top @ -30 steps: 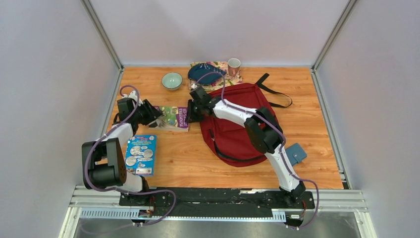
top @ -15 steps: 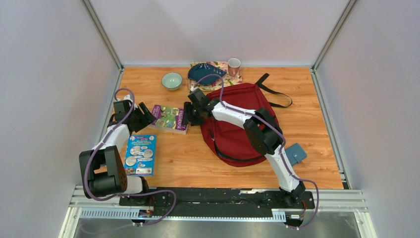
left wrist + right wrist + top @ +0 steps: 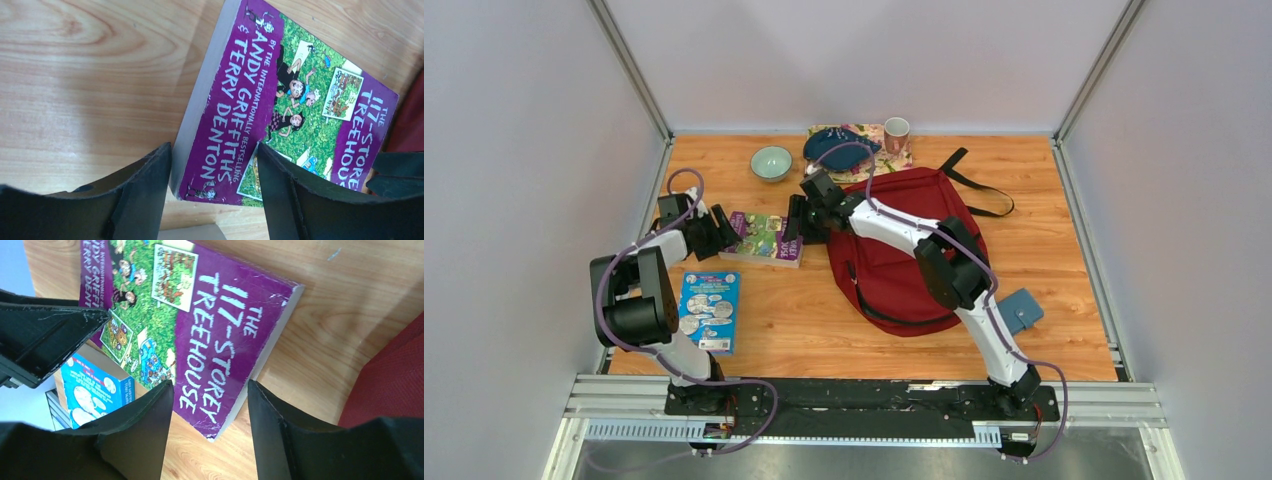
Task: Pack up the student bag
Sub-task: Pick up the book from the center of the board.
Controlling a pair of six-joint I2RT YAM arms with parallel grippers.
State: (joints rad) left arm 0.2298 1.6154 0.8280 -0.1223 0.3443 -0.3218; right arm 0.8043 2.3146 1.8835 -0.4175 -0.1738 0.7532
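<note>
Our left pincer [image 3: 214, 146] stands wide apart, its two fingers straddling one corner of the paperback The 117-Storey Treehouse [image 3: 300, 100], at the authors' end of the cover. We cannot tell whether the pads touch the book. Our right pincer [image 3: 210, 387] is spread a little less wide, with the corner at the title end between its fingers, and contact is unclear there too. The two pincers face each other across the book, which lies flat on the wooden table [image 3: 804, 320]. The student bag [image 3: 889, 275] lies flat just behind the right pincer, under that arm. A blue children's book [image 3: 709, 310] lies near the left pincer, toward the arm bases.
</note>
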